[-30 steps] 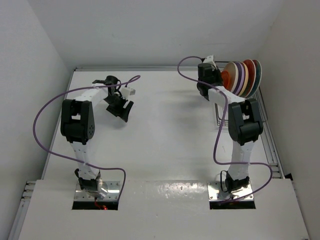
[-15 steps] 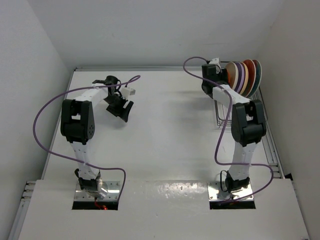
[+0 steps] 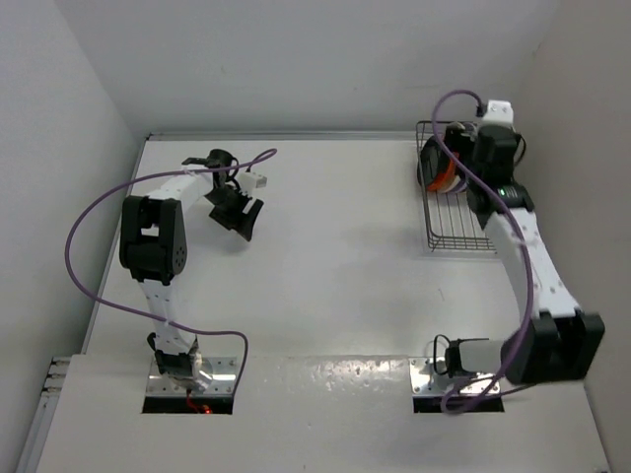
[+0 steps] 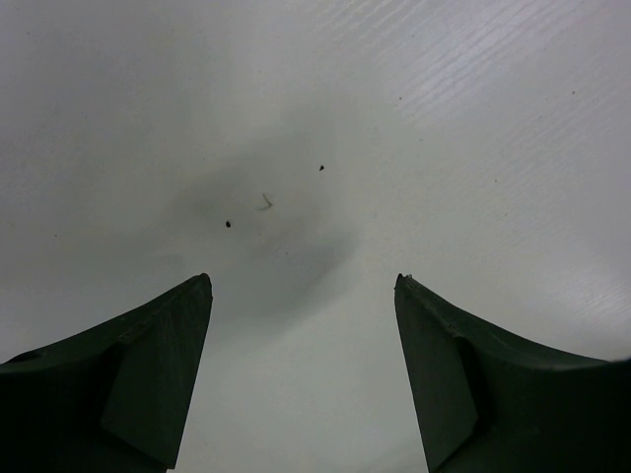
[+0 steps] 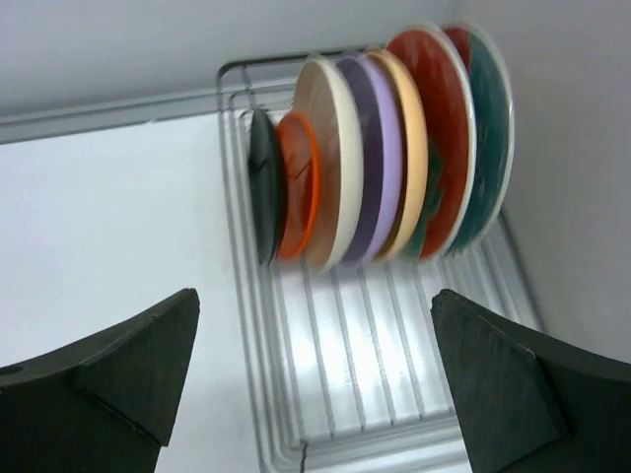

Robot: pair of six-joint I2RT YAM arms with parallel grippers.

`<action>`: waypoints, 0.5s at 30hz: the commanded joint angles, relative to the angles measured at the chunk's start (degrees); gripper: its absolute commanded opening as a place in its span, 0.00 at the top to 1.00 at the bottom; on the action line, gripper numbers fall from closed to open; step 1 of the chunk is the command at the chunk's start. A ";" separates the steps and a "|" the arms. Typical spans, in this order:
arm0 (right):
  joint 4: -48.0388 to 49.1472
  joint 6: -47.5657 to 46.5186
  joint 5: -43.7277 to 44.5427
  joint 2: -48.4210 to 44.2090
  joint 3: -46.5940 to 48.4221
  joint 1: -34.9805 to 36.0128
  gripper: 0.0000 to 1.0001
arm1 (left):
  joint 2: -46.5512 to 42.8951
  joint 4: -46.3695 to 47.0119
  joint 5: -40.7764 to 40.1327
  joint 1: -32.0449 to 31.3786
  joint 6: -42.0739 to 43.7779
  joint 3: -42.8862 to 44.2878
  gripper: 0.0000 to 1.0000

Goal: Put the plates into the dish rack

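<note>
Right wrist view: seven colourful plates (image 5: 373, 148) stand in the dish rack (image 5: 355, 379); left fingers (image 4: 128, 384), right fingers (image 5: 108, 365) apart.

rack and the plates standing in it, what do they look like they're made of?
dish rack: metal wire, probably coated. It has thin parallel rods and a bent rim, and looks pale up close but dark from above.
plates: glazed ceramic or melamine, can't tell which. Rims are thick and smooth, colours solid with a soft sheen.
red plate: same body, with a printed teal pattern on its face.
</note>
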 commanded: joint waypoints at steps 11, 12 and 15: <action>-24.15 24.81 -3.10 -29.19 -30.13 -6.43 0.00 | -2.37 0.38 -1.55 -3.72 -1.07 2.31 0.06; -26.33 27.08 -1.09 -29.37 -31.01 -6.35 0.00 | -2.37 0.38 -1.55 -3.73 -1.07 2.31 0.06; -28.81 29.92 -0.10 -29.99 -32.42 -6.43 0.00 | -1.85 0.38 -2.07 -6.36 -1.60 2.31 0.04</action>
